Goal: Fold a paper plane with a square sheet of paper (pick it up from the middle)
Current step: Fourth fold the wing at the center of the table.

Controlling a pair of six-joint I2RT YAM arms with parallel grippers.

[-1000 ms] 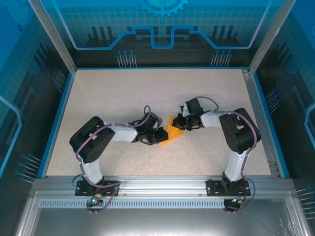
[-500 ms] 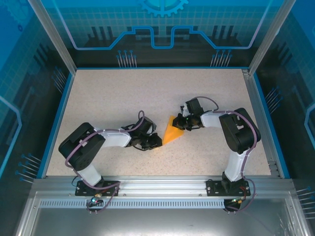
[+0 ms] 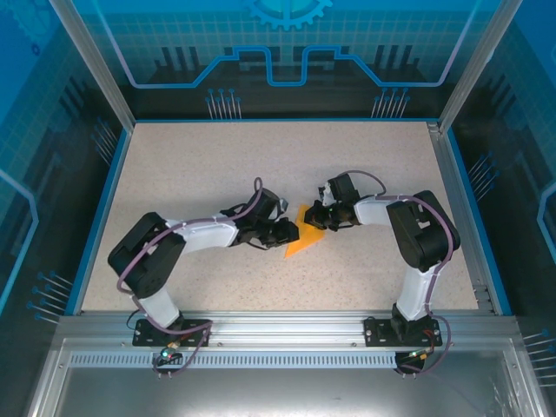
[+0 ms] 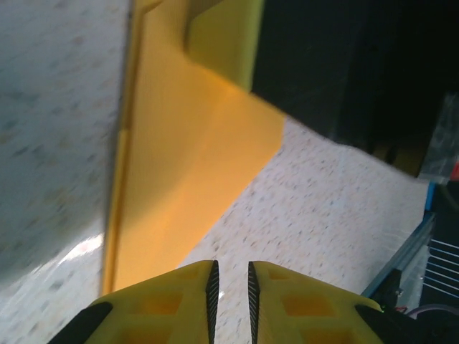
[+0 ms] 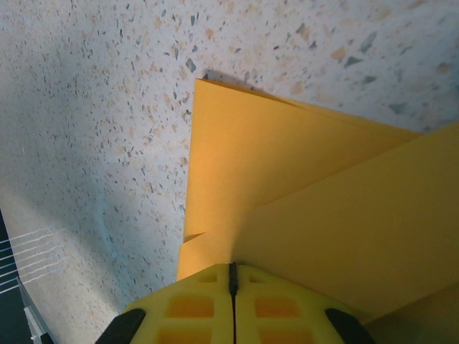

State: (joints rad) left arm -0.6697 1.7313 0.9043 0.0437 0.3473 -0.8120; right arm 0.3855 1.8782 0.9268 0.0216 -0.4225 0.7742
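The paper plane (image 3: 302,241) lies flat on the worktop (image 3: 208,174), near the middle, between the two arms. In the top view it is a narrow orange wedge. Its long axis runs on a diagonal, from the wide end at the far right to the sharp tip at the near left, so the tip points toward the near edge and slightly to the side of the left arm.

The right gripper (image 3: 318,217) is at the wide far end. In its wrist view the jaws are clenched, with only a thin line between them, and they sit right over the folded layers. I cannot tell if a layer is pinched inside or only pressed down.

The left gripper (image 3: 284,232) is just beside the left long edge, about at mid-length. Its jaws are released by a narrow gap and I see nothing between them. From these jaws the paper lies straight ahead and to the left, with its folded edge running away from them.

I judge that the left arm is the nearer one to the tip and to the free long edge, so the coming crease probably belongs to it.
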